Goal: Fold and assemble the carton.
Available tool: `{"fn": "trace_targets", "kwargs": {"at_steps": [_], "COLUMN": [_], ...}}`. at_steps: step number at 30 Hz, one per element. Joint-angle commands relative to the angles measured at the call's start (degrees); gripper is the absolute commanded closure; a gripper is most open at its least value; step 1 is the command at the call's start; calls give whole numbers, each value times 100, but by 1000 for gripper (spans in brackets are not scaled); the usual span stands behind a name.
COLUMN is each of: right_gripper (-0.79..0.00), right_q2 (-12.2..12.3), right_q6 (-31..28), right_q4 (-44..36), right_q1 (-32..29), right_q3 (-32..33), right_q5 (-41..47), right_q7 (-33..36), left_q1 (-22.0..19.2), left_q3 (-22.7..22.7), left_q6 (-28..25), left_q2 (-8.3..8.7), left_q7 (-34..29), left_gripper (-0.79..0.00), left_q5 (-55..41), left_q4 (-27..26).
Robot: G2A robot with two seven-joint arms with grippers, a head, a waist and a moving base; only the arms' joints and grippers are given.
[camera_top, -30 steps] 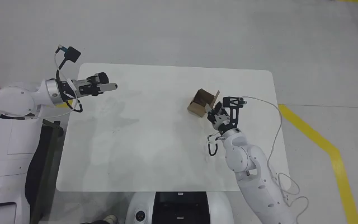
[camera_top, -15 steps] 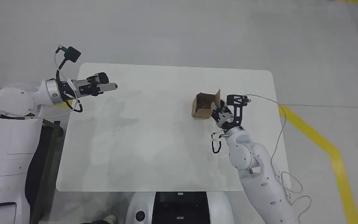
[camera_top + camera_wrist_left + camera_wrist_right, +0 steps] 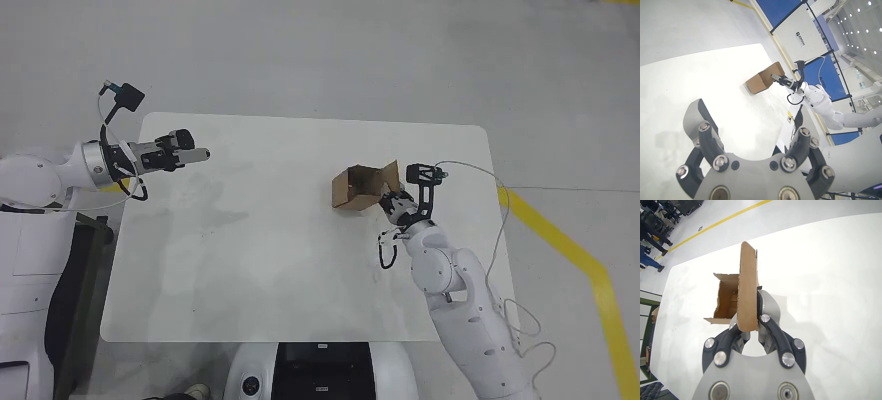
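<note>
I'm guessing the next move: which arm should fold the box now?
Right. The right gripper holds the carton by its flap; the left gripper hangs open across the table.

Left wrist view first: far out beyond the right gripper (image 3: 774,76), a white board (image 3: 797,28) stands with a dark round logo and one short word in capitals printed at its middle. Right behind that gripper's arm there's a blue board (image 3: 829,75) with the same kind of logo and word in a dark colour. Closer to the left gripper (image 3: 751,111), just off the table (image 3: 696,75) edge, a small white tag (image 3: 789,119) on the floor carries a black mark, too small to read. Over to the right wrist view: far ahead of the fingers, a small square marker (image 3: 700,228) sits on the floor beside the yellow line (image 3: 719,222), its sign illegible.
</note>
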Motion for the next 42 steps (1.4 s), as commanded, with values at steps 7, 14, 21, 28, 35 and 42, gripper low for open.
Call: {"fn": "trace_targets", "kwargs": {"at_steps": [7, 14, 21, 28, 35, 42], "right_gripper": [0, 0, 0, 0, 0, 0], "right_q2": [-29, -51, -107, -80, -78, -78], "right_q6": [-392, -844, -1798, -1930, -1945, -1945], "right_q4": [-515, -900, -991, -1054, -1052, -1052], "right_q1": [-301, -641, -1114, -1413, -1417, -1417], "right_q3": [178, 183, 300, 404, 397, 397], "right_q5": [1068, 1981, 4277, 4765, 4767, 4767], "right_q7": [-472, -773, -1074, -1012, -999, -999], "left_q1": [0, 0, 0, 0, 0, 0], "left_q3": [0, 0, 0, 0, 0, 0], "left_q6": [0, 0, 0, 0, 0, 0], "left_q2": [0, 0, 0, 0, 0, 0], "left_q7": [0, 0, 0, 0, 0, 0], "left_gripper": [-785, -785, -785, -785, -785, -785], "left_q5": [0, 0, 0, 0, 0, 0], "left_q4": [0, 0, 0, 0, 0, 0]}}
